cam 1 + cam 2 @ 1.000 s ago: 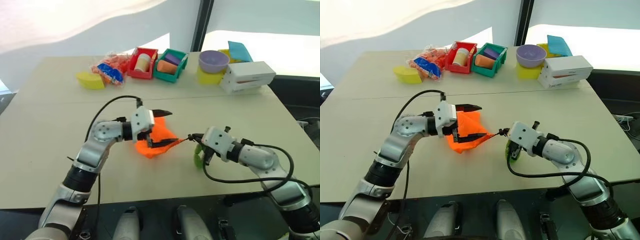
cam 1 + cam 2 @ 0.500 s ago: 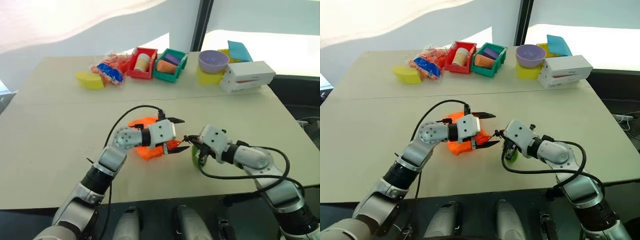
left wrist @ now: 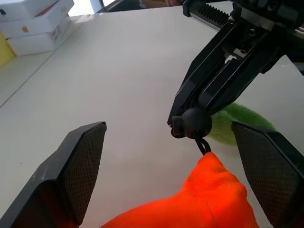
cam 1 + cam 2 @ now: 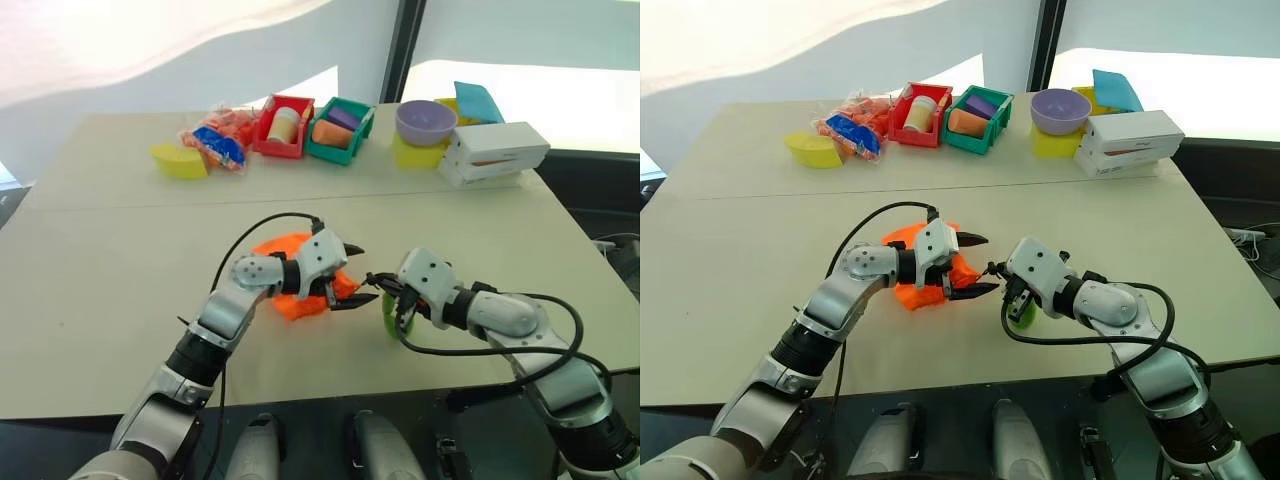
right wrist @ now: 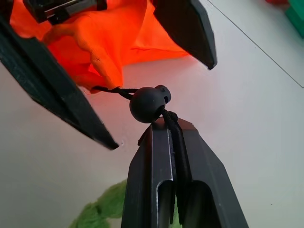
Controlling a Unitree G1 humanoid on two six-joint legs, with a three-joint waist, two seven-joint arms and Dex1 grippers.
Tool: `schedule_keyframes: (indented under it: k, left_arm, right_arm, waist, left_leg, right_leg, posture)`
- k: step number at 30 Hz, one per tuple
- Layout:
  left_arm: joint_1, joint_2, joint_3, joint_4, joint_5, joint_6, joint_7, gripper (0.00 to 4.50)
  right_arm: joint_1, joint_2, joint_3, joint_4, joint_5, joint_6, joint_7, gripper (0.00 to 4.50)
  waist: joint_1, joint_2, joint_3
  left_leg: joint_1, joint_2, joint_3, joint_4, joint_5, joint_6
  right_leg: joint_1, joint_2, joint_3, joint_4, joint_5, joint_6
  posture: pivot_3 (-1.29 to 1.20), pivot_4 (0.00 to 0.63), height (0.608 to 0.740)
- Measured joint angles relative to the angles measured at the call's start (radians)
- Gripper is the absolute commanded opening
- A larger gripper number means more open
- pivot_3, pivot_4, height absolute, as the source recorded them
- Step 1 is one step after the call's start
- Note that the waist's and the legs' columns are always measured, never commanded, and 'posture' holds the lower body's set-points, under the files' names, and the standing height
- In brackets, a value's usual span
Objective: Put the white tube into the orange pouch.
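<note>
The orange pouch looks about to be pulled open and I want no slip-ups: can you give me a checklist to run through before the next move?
1. Right tool shut on the drawstring cord just behind the black cord stopper: ok.
2. Left tool wide open, one finger on each side of the neck of the orange pouch: ok.
3. Left tool gripping the fabric: not ok, not yet closed.
4. Pouch mouth open enough for the white tube: not ok, it looks gathered at the cord.
5. White tube located: cannot tell.
6. Pouch resting on the table: ok.
</note>
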Motion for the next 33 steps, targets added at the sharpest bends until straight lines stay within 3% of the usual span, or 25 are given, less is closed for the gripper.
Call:
schedule_keyframes:
  k: [4,6,8,9,12,14,16,25,28,33]
  left_arm:
    - [-0.009,-0.001,0.000,0.001,-0.003,0.001,-0.003,4.50]
    - [-0.009,-0.002,0.000,0.006,-0.003,0.000,-0.002,3.97]
    - [-0.009,-0.004,0.000,0.009,-0.003,0.000,0.002,3.97]
    - [-0.009,-0.006,0.000,0.009,-0.003,-0.001,0.004,3.21]
    - [-0.009,-0.008,0.000,0.009,-0.003,-0.001,0.004,2.03]
    - [-0.008,-0.009,0.000,0.009,-0.003,-0.001,0.004,0.75]
    - [-0.007,-0.008,0.000,0.009,-0.002,-0.001,0.004,0.05]
    - [-0.007,-0.006,0.000,0.009,0.002,-0.004,0.021,0.05]
    - [-0.007,-0.006,0.001,0.010,-0.002,-0.005,0.013,0.85]
    - [-0.011,0.019,0.007,0.015,-0.005,-0.051,-0.027,3.47]
  right_arm:
    - [0.000,0.000,0.000,0.000,-0.001,0.006,-0.001,0.05]
    - [0.000,0.000,0.000,0.000,-0.001,0.006,-0.001,0.00]
    - [0.000,0.000,0.000,0.000,-0.002,0.006,-0.002,0.00]
    - [0.000,0.000,0.000,0.000,-0.002,0.006,-0.003,0.00]
    - [-0.002,0.000,0.002,0.000,-0.005,0.006,-0.003,0.00]
    - [-0.005,0.000,0.002,0.000,-0.008,0.005,-0.003,0.00]
    - [-0.008,0.000,0.003,0.000,-0.010,0.003,-0.003,0.00]
    - [-0.008,0.001,0.010,0.000,-0.011,0.003,-0.003,0.00]
    - [-0.008,0.001,0.010,0.000,-0.011,0.003,-0.004,0.00]
    - [-0.005,0.001,0.011,0.000,-0.010,0.006,-0.003,0.00]
  waist:
    - [0.000,0.000,0.000]
    - [0.000,0.000,0.000]
    - [0.000,0.000,0.000]
    - [0.000,0.000,0.000]
    - [0.000,0.000,0.000]
    - [0.000,0.000,0.000]
    - [0.000,0.000,0.000]
    - [0.000,0.000,0.000]
    - [0.000,0.000,0.000]
    - [0.000,0.000,0.000]
  left_leg:
    - [0.000,0.000,0.000,0.000,0.000,0.000]
    - [0.000,0.000,0.000,0.000,0.000,0.000]
    - [0.000,0.000,0.000,0.000,0.000,0.000]
    - [0.000,0.000,0.000,0.000,0.000,0.000]
    - [0.000,0.000,0.000,0.000,0.000,0.000]
    - [0.000,0.000,0.000,0.000,0.000,0.000]
    - [0.000,0.000,0.000,0.000,0.000,0.000]
    - [0.000,0.000,0.000,0.000,0.000,0.000]
    - [0.000,0.000,0.000,0.000,0.000,0.000]
    - [0.000,0.000,0.000,0.000,0.000,0.000]
  right_leg:
    - [0.000,0.000,0.000,0.000,0.000,0.000]
    - [0.000,0.000,0.000,0.000,0.000,0.000]
    - [0.000,0.000,0.000,0.000,0.000,0.000]
    - [0.000,0.000,0.000,0.000,0.000,0.000]
    - [0.000,0.000,0.000,0.000,0.000,0.000]
    - [0.000,0.000,0.000,0.000,0.000,0.000]
    - [0.000,0.000,0.000,0.000,0.000,0.000]
    - [0.000,0.000,0.000,0.000,0.000,0.000]
    - [0.000,0.000,0.000,0.000,0.000,0.000]
    - [0.000,0.000,0.000,0.000,0.000,0.000]
  posture:
    - [0.00,0.150,0.740]
    - [0.00,0.150,0.740]
    - [0.00,0.150,0.740]
    - [0.00,0.150,0.740]
    - [0.00,0.150,0.740]
    - [0.00,0.150,0.740]
    - [0.00,0.150,0.740]
    - [0.00,0.150,0.740]
    - [0.00,0.150,0.740]
    - [0.00,0.150,0.740]
